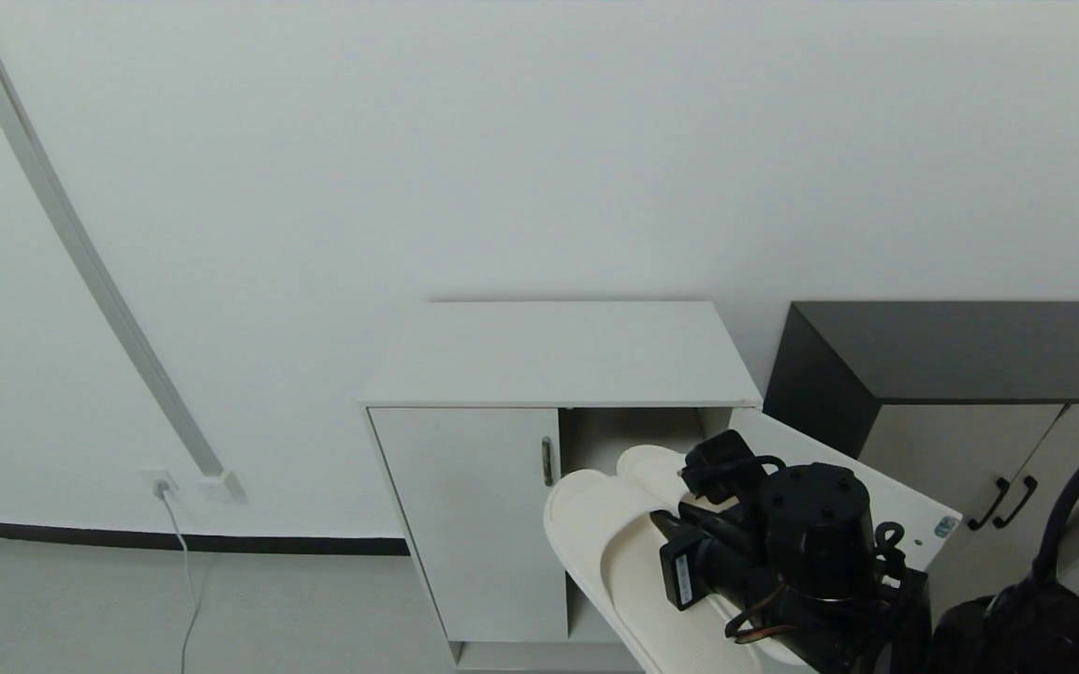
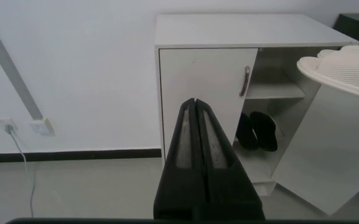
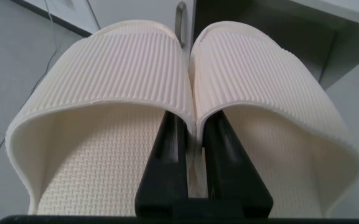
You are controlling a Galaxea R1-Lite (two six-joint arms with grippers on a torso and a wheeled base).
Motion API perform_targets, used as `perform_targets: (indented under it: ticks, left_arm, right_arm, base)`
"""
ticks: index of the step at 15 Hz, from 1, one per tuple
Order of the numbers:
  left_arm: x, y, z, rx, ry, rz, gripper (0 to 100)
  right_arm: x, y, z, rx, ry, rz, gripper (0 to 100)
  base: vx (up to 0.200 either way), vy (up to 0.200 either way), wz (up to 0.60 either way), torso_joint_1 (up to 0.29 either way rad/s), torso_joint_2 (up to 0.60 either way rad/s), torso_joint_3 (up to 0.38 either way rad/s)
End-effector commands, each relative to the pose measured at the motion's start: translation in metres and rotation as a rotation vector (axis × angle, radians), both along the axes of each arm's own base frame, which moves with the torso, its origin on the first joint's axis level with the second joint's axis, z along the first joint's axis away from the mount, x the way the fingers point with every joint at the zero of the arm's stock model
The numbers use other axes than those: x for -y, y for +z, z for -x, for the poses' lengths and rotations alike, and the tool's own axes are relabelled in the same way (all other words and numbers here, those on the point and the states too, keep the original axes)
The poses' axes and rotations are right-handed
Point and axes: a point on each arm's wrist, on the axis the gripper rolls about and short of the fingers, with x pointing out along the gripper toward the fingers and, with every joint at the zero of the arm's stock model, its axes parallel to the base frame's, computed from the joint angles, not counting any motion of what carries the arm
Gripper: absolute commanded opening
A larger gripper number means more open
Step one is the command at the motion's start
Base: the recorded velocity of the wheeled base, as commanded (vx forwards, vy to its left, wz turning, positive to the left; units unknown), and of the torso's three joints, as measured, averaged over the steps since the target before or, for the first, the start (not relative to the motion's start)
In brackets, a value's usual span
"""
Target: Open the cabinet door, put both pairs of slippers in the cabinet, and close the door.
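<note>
Slippers, the cream pair: where are they, and what's got them?

Up in the air in front of the cabinet, just outside its open right half. Right fingers are clamped on them, one finger inside each slipper, squeezing the two inner walls together. That's prob. why they sit side by side and touching: one pinch carries both.

Which way do they point?

Toes lead toward the opening, heels back at the wrist. Long axis runs from the arm into the cabinet, soles down, roughly level. Looks set up to slide in toe-first w/o any turning.

What's inside?

Black pair lies low down in the cabinet. The upper shelf above it is the likely spot, I reckon. Open door is swung well out to the robot's right, so it's off the path. Left door is closed.

Other arm?

Left fingers are pressed together w/ nothing btwn them, held back and facing the cabinet front. Prob. kept there so it doesn't crowd the entry, and it's free for the door later.
</note>
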Motion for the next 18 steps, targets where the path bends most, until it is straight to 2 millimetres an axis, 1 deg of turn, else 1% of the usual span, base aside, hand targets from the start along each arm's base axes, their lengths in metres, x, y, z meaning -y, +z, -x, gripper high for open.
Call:
perform_targets:
  ticks: [1,11,18]
  left_arm:
    - [0.0000,0.0000,-0.0001,-0.001,0.000,0.000,0]
    - [0.0000,0.0000,-0.0001,-0.001,0.000,0.000,0]
    - [0.0000,0.0000,-0.0001,-0.001,0.000,0.000,0]
  right_arm:
    - [-0.0001,-0.0017,-0.0001,-0.001,0.000,0.002,0]
    - [0.0000,-0.0023,0.0000,0.008,0.001,-0.004,0]
    - [0.0001,-0.0028,0.0007,0.020,0.006,0.000,0]
  base:
    - [0.000,0.000,0.00,-0.149,0.34,0.183]
    - [0.000,0.000,0.00,-0.161,0.37,0.208]
    - [0.000,0.000,0.00,-0.223,0.53,0.309]
